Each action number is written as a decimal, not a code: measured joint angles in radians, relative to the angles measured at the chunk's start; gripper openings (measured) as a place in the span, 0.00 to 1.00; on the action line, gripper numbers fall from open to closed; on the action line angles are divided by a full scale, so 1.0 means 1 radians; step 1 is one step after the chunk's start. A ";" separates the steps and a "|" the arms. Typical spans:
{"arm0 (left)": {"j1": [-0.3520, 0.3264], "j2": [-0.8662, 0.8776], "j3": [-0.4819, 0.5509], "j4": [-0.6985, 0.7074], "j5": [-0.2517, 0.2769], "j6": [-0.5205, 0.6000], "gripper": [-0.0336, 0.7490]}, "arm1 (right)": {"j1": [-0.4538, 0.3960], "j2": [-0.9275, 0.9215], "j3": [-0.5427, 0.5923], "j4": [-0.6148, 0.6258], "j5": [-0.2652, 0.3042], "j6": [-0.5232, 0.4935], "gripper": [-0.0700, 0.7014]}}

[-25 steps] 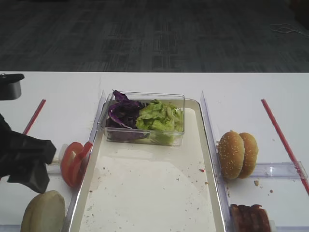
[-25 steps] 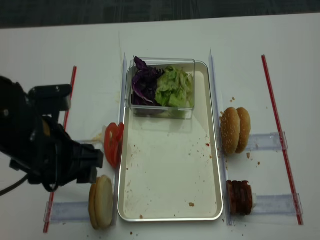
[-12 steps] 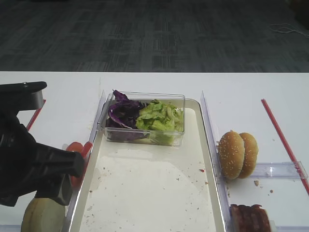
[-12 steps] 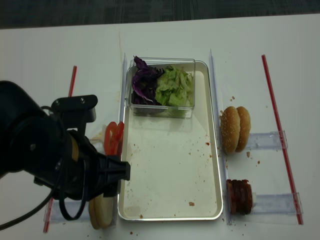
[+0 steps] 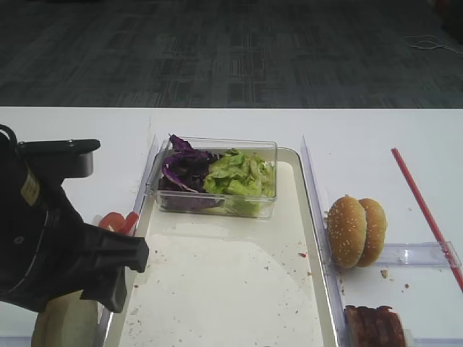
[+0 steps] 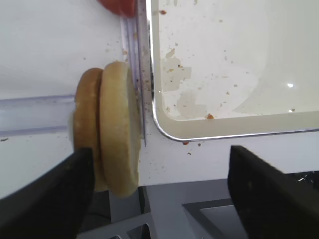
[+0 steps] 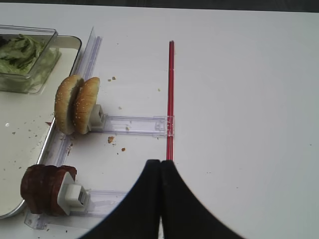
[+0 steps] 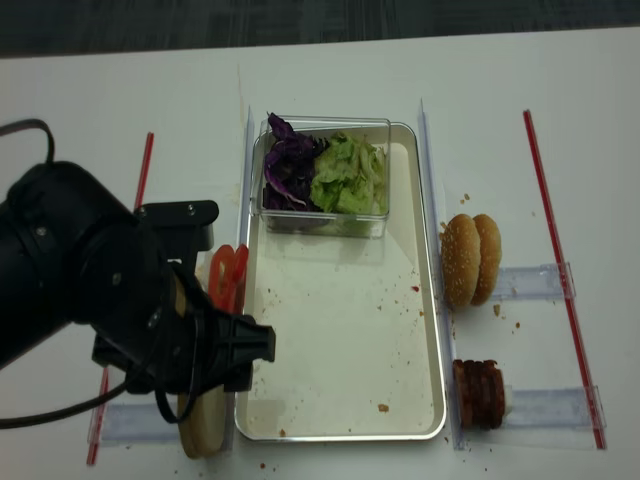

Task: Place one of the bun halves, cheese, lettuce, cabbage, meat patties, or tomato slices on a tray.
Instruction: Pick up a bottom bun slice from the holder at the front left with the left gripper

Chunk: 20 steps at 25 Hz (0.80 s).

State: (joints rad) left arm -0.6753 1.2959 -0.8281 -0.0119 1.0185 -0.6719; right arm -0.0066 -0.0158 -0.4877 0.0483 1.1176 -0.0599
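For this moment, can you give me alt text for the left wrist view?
The left end effector, open, frames two pale bun halves standing on edge beside the corner of the crumb-speckled tray. A red tomato slice peeks in at the top.

The left end effector (image 6: 157, 186) has advanced over the bun halves (image 6: 109, 127).

No readable text, labels or numbers anywhere.
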 joint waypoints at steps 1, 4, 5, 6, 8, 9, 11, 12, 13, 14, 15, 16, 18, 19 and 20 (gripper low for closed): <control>0.000 0.000 0.000 -0.004 -0.008 0.004 0.74 | 0.000 0.000 0.000 0.000 0.000 0.000 0.50; 0.000 0.011 0.000 -0.016 -0.016 0.010 0.74 | 0.000 0.000 0.000 0.000 0.000 0.000 0.50; 0.000 0.015 0.000 -0.016 -0.016 0.014 0.74 | 0.000 0.000 0.000 0.000 0.000 0.000 0.50; 0.000 0.017 0.000 -0.016 -0.016 0.014 0.74 | 0.000 0.000 0.000 0.000 0.000 0.000 0.50; 0.000 0.023 0.000 -0.016 -0.016 0.016 0.74 | 0.000 0.000 0.000 0.000 0.000 0.000 0.50; 0.000 0.027 0.000 -0.016 -0.016 0.016 0.74 | 0.000 0.000 0.000 0.000 0.000 0.000 0.50; 0.000 0.036 0.000 -0.016 -0.016 0.016 0.74 | 0.000 0.000 0.000 0.000 0.000 0.000 0.50; 0.000 0.041 0.000 -0.018 -0.016 0.016 0.74 | 0.000 0.000 0.000 0.000 0.000 0.000 0.50; 0.000 0.045 0.000 -0.018 -0.018 0.018 0.74 | 0.000 0.000 0.000 0.000 0.000 0.000 0.50; 0.000 0.049 0.000 -0.018 -0.018 0.020 0.74 | 0.000 0.000 0.000 0.000 0.000 0.000 0.50; 0.000 0.057 0.000 -0.018 -0.018 0.022 0.74 | 0.000 0.000 0.000 0.000 0.000 0.000 0.50; 0.000 0.064 0.000 -0.018 -0.020 0.024 0.74 | 0.000 0.000 0.000 0.000 0.000 0.000 0.50; 0.000 0.076 0.000 -0.018 -0.020 0.026 0.74 | 0.000 0.000 0.000 0.000 0.000 0.000 0.50; 0.000 0.077 0.000 -0.018 -0.020 0.026 0.74 | 0.000 0.000 0.000 0.000 0.000 0.000 0.50; 0.000 0.080 0.000 -0.018 -0.020 0.026 0.74 | 0.000 0.000 0.000 0.000 0.000 0.000 0.50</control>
State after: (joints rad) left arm -0.6753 1.3757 -0.8281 -0.0300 0.9984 -0.6464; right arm -0.0066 -0.0158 -0.4877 0.0483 1.1176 -0.0599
